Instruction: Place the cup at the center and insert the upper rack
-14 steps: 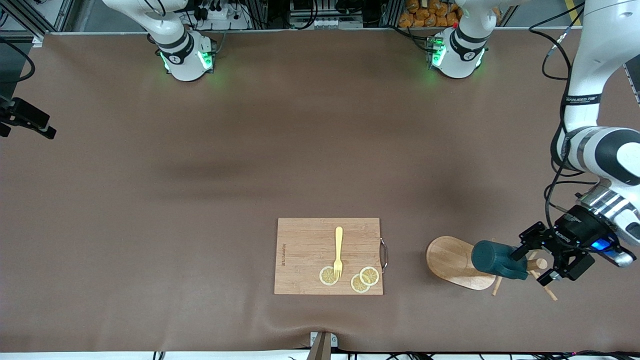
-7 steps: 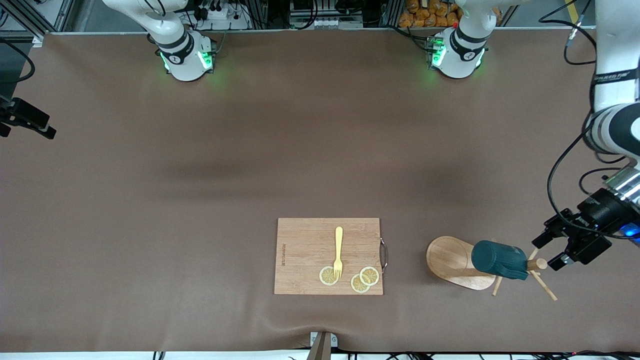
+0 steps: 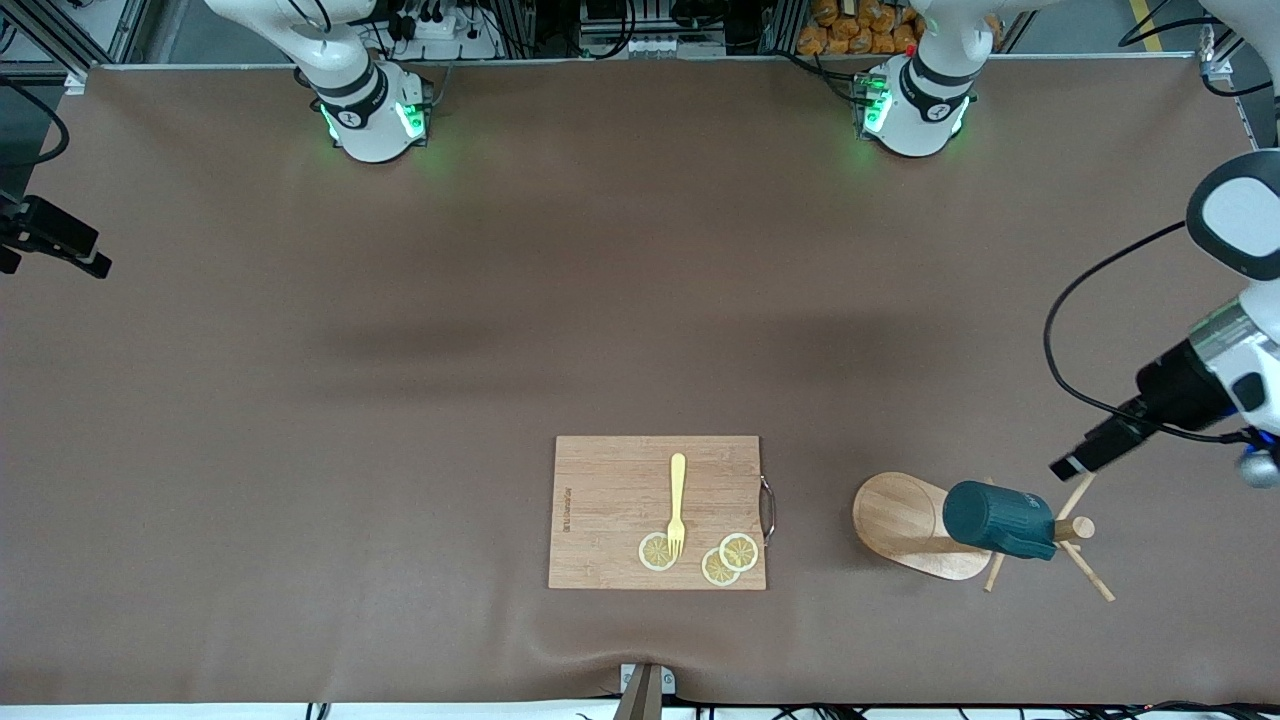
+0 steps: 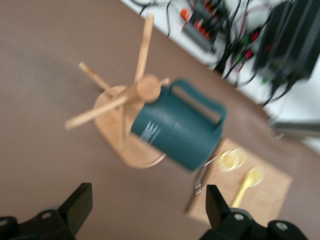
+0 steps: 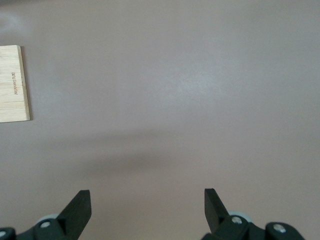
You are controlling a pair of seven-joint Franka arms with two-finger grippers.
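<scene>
Cup hanging on the rack, both grippers empty

The cup (image 3: 998,520) is hanging on the upper rack (image 3: 915,524) toward the left arm's end of the surface (image 3: 500,300). The left gripper (image 4: 145,207) is hovering above it, fingers (image 4: 77,205) spread wide (holding nothing). The right gripper (image 5: 146,207) is waiting over bare surface, fingers likewise apart.

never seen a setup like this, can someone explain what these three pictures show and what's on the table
Two white robot arms stand at a brown table. One picture looks down from above; the other two come from cameras on each arm's wrist. On the table lie a wooden cutting board with a yellow fork and lemon slices, and a wooden mug tree with a dark teal cup hanging on it. The left gripper hovers open by the cup, holding nothing. The right gripper waits open over bare table.
</scene>
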